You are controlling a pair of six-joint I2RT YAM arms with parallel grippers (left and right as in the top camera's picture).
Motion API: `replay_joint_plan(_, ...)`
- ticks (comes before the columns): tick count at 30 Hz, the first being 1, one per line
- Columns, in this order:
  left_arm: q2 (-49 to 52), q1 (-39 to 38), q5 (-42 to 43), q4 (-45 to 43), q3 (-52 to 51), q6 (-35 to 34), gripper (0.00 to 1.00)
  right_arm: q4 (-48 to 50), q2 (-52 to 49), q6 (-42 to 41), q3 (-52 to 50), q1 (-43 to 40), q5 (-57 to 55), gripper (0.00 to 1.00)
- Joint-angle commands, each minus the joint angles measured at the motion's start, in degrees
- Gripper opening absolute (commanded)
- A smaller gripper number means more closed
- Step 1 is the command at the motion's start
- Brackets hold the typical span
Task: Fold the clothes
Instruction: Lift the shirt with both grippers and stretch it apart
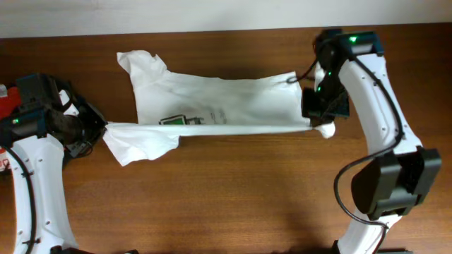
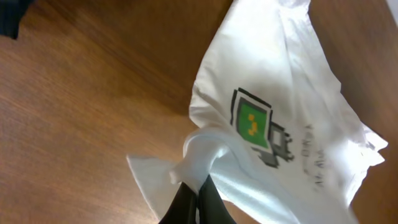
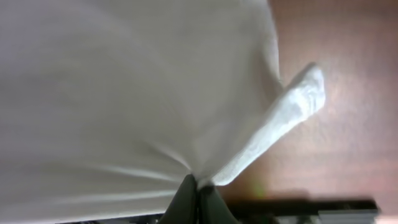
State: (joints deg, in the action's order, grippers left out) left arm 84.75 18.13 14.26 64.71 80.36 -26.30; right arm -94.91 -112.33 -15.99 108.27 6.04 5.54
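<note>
Looking from overhead, the white T-shirt lies across the far middle of the bench. Its near edge is lifted and pulled into a tight band between the two arms. The left pincer holds one end of this band and the right pincer holds the other. The rest of the cloth lies behind the band, with a crumpled sleeve at the far left. The danger I see here is the tension: if the arms pull further apart, the thin cloth may slide out of one grip and the fold would fall open.

From the left wrist, the left pincer is closed narrow on a small bunch of cloth, with the green mark just beyond it. The bite looks small, so a quick move could free the cloth. A loose flap beside the grip may tuck under and make a crease.

From the right wrist, the right pincer is closed on gathered cloth, and a rolled corner sticks out sideways over the bare wood. This corner could fold the wrong way when the edge is laid down. If one arm travels faster than the other, the fold line would come out slanted.
</note>
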Motion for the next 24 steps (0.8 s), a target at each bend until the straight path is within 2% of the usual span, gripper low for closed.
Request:
replay_joint_plan(1,-0.8,0.4,-1.6,0.6,0.3,1.6,0.0,1.9,-0.5,0.9,-8.5,-0.8,-6.1,0.05)
replay_joint_plan(3,-0.8,0.4,-1.6,0.9,0.3,2.4,0.0,6.1,-0.5,0.5,-15.8,-0.9,-6.0,0.04)
replay_joint_plan(8,-0.8,0.4,-1.6,1.0,0.3,2.7,0.0,8.9,-0.5,-0.5,-24.5,-0.9,-6.2,0.05)
replay_joint_plan(15,-0.8,0.4,-1.7,1.2,0.3,4.2,0.0,7.6,0.2,-3.2,-26.4,-4.2,-5.0,0.18)
replay_joint_plan(17,-0.8,0.4,-1.8,1.4,0.3,4.2,0.0,7.0,0.2,-2.9,-26.4,-5.4,-0.5,0.2)
replay_joint_plan(20,-0.8,0.4,-2.0,1.4,0.3,4.2,0.0,6.7,0.2,-0.3,-27.3,-3.3,8.1,0.29)
replay_joint_plan(21,-0.8,0.4,-2.0,1.4,0.3,5.5,0.0,7.2,0.2,-0.3,-28.6,-1.4,10.0,0.38)
replay_joint_plan(22,-0.8,0.4,-2.1,1.4,0.3,6.2,0.0,7.9,0.2,-0.6,-29.6,-0.1,11.4,0.39)
replay_joint_plan(24,-0.8,0.4,-2.3,1.6,0.3,6.9,0.0,10.5,0.5,-1.0,-32.5,2.1,15.3,0.5)
